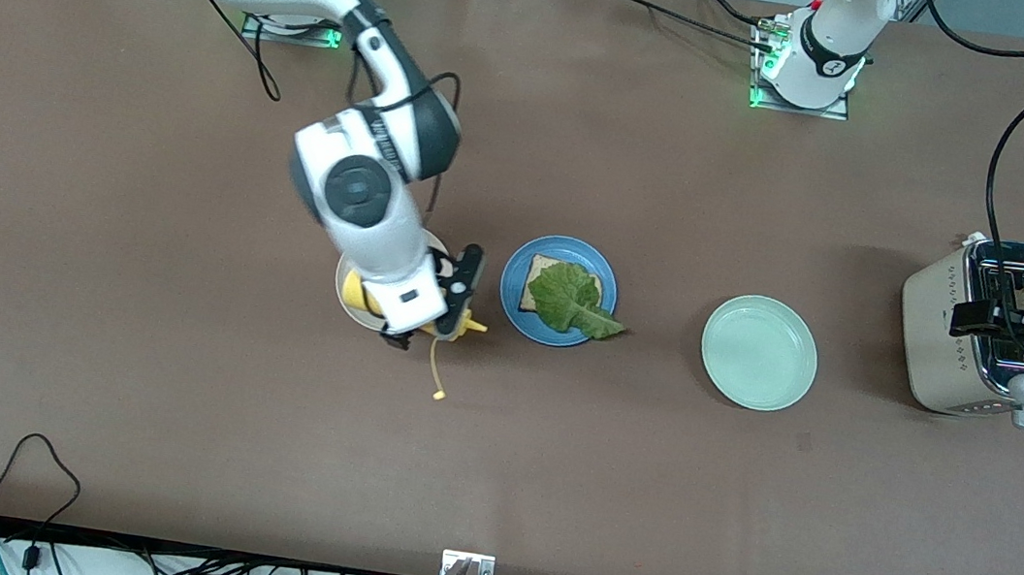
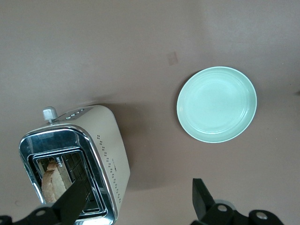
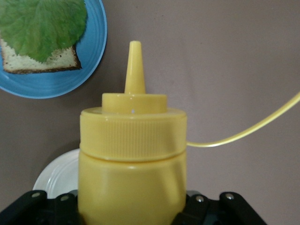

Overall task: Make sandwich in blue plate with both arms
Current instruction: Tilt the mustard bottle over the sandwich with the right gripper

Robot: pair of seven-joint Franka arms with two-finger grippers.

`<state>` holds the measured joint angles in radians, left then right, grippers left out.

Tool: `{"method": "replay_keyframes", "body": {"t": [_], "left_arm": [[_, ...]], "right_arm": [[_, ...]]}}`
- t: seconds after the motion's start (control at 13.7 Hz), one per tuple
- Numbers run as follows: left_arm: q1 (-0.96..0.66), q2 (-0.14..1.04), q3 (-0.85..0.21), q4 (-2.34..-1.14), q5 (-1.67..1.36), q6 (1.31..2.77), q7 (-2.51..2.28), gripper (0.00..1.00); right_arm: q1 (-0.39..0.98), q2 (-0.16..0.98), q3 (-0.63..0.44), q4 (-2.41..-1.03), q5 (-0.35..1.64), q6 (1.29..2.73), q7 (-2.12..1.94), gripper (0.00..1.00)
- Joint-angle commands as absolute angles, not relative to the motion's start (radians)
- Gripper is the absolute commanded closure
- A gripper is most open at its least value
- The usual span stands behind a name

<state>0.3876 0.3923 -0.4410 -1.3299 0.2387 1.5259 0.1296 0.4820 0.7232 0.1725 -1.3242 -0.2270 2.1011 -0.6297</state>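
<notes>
blue plate [image 1: 558, 290] holds bread and lettuce; right claw [image 1: 451, 305] clamps mustard bottle [image 3: 132, 159]; left claw [image 2: 136, 199] gapes over toaster [image 2: 77, 161].

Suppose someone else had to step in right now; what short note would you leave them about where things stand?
Right tool: shut on the yellow squeeze bottle, over the cream-white plate; a yellow string trails from it in the air.
Left tool: open, over the toaster, where a bread slice sits in the slot.
Blue plate: between the cream-white plate and the mint-green plate; it holds one bread slice with the lettuce leaf on top.
Done: bottom slice and lettuce placed.
Left: take the toaster slice, set it on the lettuce; put down the bottle.
</notes>
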Motion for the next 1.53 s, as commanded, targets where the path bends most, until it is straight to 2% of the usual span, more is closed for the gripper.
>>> {"method": "replay_keyframes", "body": {"t": [0.0,0.36,0.58,0.88,1.24,1.46], "left_arm": [[0.393,0.393,-0.448,-1.316,0.238,1.520,0.135,0.00],[0.393,0.393,-0.448,-1.316,0.238,1.522,0.135,0.00],[0.393,0.393,-0.449,-1.316,0.238,1.520,0.135,0.00],[0.393,0.393,-0.449,-1.315,0.238,1.522,0.137,0.00],[0.393,0.393,-0.449,-1.315,0.238,1.520,0.140,0.00],[0.393,0.393,-0.449,-1.315,0.238,1.520,0.140,0.00]], "right_arm": [[0.547,0.748,0.158,-1.310,-0.352,2.099,-0.494,0.74],[0.638,0.790,0.141,-1.310,-0.492,2.088,-0.394,0.73],[0.722,0.808,0.074,-1.305,-0.495,2.088,-0.357,0.73],[0.765,0.830,0.045,-1.285,-0.495,2.074,-0.347,0.73],[0.717,0.795,0.038,-1.266,-0.462,2.039,-0.405,0.73],[0.605,0.695,0.051,-1.269,-0.284,2.031,-0.605,0.74]]}}
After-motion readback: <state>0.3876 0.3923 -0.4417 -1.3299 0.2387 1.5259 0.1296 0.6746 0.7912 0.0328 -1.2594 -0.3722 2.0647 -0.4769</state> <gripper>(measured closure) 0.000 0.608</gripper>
